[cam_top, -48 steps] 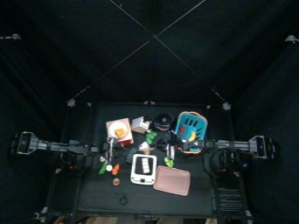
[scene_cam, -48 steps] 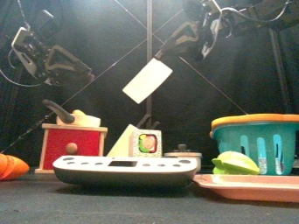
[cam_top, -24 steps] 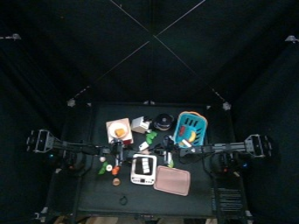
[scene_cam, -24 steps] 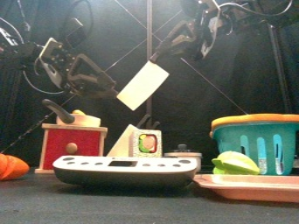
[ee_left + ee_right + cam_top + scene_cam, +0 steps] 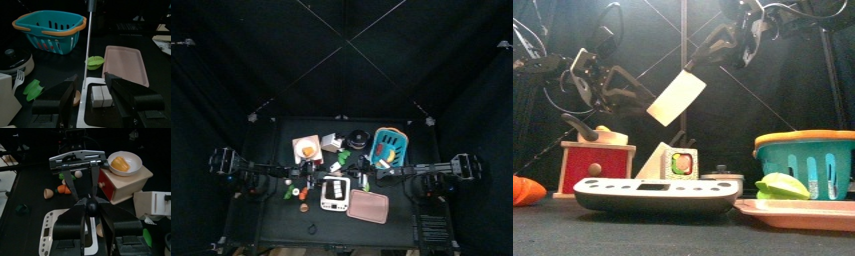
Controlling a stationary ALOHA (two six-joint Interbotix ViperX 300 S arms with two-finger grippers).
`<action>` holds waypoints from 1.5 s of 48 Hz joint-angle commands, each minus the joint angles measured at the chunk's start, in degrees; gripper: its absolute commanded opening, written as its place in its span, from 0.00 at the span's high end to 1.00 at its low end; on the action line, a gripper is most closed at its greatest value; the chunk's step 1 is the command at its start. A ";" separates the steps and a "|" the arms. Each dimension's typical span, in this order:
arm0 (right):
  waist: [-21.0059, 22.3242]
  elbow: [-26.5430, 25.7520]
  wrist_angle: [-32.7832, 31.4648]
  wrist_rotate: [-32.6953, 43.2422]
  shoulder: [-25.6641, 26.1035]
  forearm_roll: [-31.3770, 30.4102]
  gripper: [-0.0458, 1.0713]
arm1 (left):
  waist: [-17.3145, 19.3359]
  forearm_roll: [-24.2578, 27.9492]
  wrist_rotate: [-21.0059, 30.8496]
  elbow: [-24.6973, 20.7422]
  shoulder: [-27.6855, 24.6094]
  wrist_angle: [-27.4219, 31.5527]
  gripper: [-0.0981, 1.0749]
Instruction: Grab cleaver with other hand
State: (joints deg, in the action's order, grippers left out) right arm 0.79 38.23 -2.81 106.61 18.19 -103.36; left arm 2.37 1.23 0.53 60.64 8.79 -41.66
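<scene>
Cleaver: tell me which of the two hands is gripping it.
The right hand, shut on the handle of the cleaver, blade hanging below. The left hand is open, its jaws either side of the blade, not closed on it.

Top view: high overhead, table (image 5: 401, 238) small. Front: table level, close. Wrist views face each other; all share the scale (image 5: 653, 195).

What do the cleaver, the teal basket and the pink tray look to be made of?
Cleaver: the blade is flat, pale and matte, with no metallic glint, so probably toy plastic or wood; its handle sits in the right pincer.
Basket: glossy moulded plastic, slotted walls, orange rim.
Tray: smooth matte pink, likely plastic.
</scene>
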 commanded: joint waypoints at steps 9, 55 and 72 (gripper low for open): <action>-0.44 -1.67 -0.09 0.09 0.62 -0.09 0.46 | 0.09 -0.18 -0.09 -1.58 -1.41 -2.29 0.23; -0.26 -1.67 -0.09 0.09 -1.32 0.53 0.46 | 0.09 -0.18 -0.18 -1.05 -0.70 -2.46 0.66; -0.26 -1.41 -0.09 0.00 -1.32 0.70 0.46 | 0.00 -0.18 -0.18 -0.97 -0.35 -2.46 0.66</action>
State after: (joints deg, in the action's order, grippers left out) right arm 0.53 37.18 -2.81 106.61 16.44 -102.83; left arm 2.46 1.14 0.26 60.47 7.21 -43.42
